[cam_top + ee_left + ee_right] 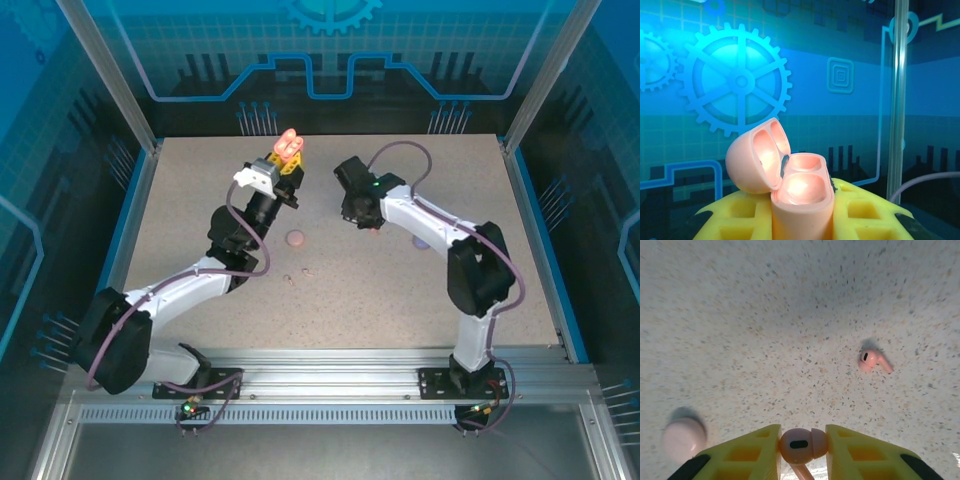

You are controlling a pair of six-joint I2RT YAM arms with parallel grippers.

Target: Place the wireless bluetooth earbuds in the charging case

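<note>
Basically speckled beige tbl (pixel 400 290) w/ earbud (pixel 874 360), blue gear-print walls (pixel 740 80).

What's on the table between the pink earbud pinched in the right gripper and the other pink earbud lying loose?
Nothing: in the right wrist view, only bare speckled table separates the held earbud from the loose earbud.

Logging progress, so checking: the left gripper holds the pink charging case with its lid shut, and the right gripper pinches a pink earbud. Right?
Not quite. The lid is open, hinged back from the charging case held in the left gripper, as the left wrist view shows. The rest stands: the right gripper pinches a pink earbud.
</note>
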